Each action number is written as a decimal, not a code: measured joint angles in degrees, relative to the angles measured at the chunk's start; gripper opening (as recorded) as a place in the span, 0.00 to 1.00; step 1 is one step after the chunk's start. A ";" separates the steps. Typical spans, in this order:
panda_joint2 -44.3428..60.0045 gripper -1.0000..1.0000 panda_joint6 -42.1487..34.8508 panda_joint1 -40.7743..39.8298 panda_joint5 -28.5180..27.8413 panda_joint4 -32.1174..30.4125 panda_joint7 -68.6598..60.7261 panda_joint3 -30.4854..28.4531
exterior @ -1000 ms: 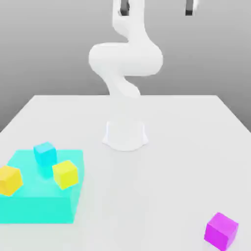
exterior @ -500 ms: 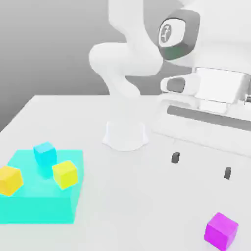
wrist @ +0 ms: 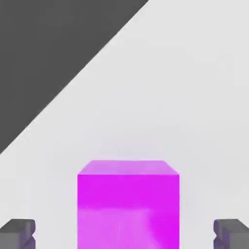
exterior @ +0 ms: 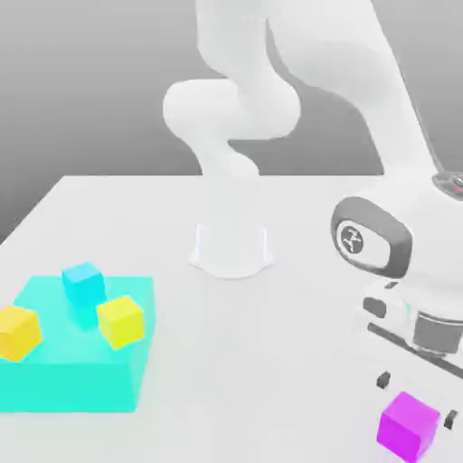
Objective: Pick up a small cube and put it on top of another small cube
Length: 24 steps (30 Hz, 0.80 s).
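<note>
the small plain magenta-purple cube (exterior: 409, 426) is seen resting on the flat white table (exterior: 298, 226), near the corner at the exterior view's right and well apart from the large flat cyan block (exterior: 77, 371) at the other side. the white jointed robot arm (exterior: 298, 81) is bent over from its round base (exterior: 231, 249) behind the magenta cube, with the wrist lowered and the hand pointed down at the table. the two-finger gripper (exterior: 415, 398) is held just above the magenta cube, its dark fingertips (exterior: 383, 379) spread wide to either side of the cube, touching nothing and holding nothing. in the hand view the magenta cube (wrist: 128, 204) is framed between the two grey fingertips (wrist: 17, 232), with clear gaps on both sides. far from the magenta cube, on the cyan block, a small cyan cube (exterior: 83, 283) and a small yellow cube (exterior: 121, 321) are set, and an orange-yellow cube (exterior: 18, 332) is placed at that block's outer edge.
</note>
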 joint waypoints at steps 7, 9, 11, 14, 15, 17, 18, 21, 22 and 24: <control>0.13 0.00 0.24 0.18 -0.02 0.03 0.08 -0.17; -3.00 0.00 -2.00 -1.59 2.46 -0.76 -1.71 2.11; -6.91 0.00 -4.78 -3.50 5.57 -1.77 -3.99 4.62; -10.83 0.00 -8.23 -8.67 8.26 -2.46 -7.31 2.79; -11.89 0.00 -9.13 -10.40 8.98 -2.66 -8.34 1.82; -14.00 0.00 -10.77 -13.97 10.36 -3.11 -10.34 0.01; -15.09 0.00 -11.55 -15.65 11.17 -3.37 -11.42 -0.99; -18.60 0.00 -13.76 -20.46 13.84 -4.29 -14.85 -4.28; -19.84 0.00 -14.49 -22.00 14.82 -4.64 -16.07 -5.46; -22.46 0.00 -15.93 -25.46 16.87 -5.38 -18.60 -8.00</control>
